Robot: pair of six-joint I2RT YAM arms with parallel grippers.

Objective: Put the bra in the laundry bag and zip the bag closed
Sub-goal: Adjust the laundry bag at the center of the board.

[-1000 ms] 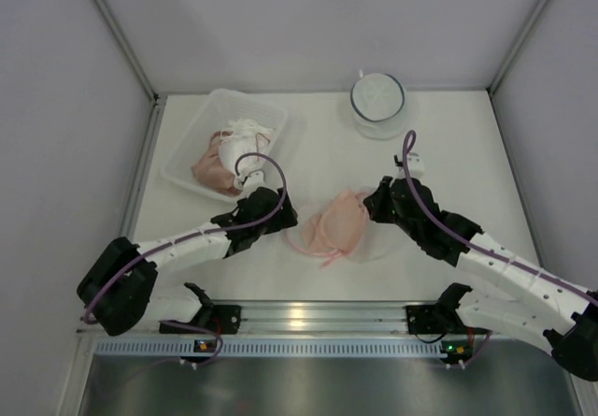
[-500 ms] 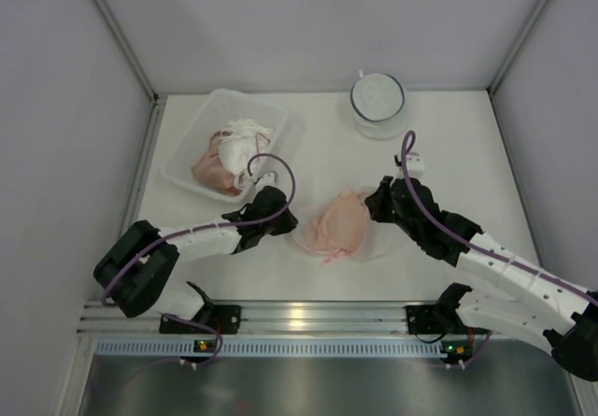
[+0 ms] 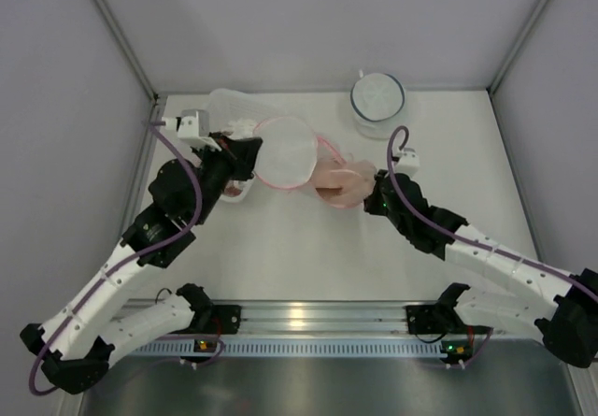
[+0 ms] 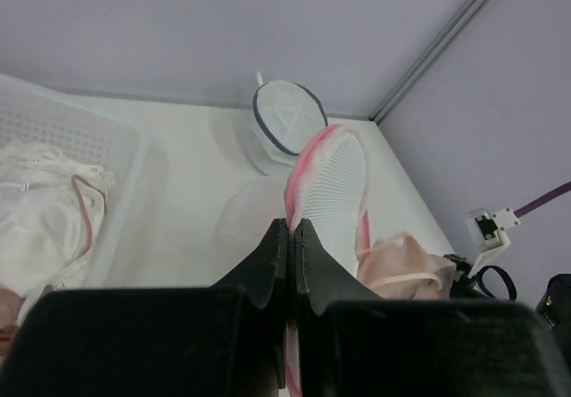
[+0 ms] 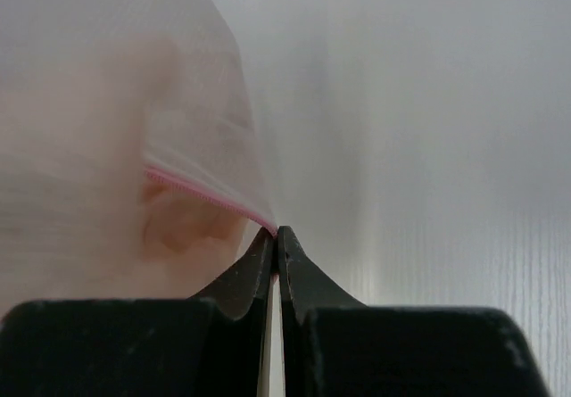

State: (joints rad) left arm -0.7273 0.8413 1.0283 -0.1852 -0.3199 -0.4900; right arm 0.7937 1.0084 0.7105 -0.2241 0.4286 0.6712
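- Top external view: above the white worktop (image 3: 308, 248), the laundry bag (image 3: 283, 150) hangs stretched in the air between the left fingers (image 3: 245, 154) and the right fingers (image 3: 376, 185).
- A white tub (image 4: 116, 147) of clothes lies on the outer side of the left fingers. A second round bag (image 3: 377, 98), zipped shut, stands well beyond the right fingers.
- The bra (image 3: 342, 184) shows as a peach lump at the low end of the laundry bag, just beside the right fingers. Through the mesh it looks to be inside, though I cannot tell whether all of it is in.
- The left fingers are pressed narrow on the pink rim of the laundry bag. The right fingers are pinched tight on its pink zip edge at the opposite end.
- Main risk, as I judge it: the laundry bag hangs tilted with the weight at the right fingers' end. If the mouth gapes there, the bra may slide out when either grip shifts.
- A strap lying across the zip track would likely jam the slider.
- The thin mesh could slip from either pinch under pull and drop the load.
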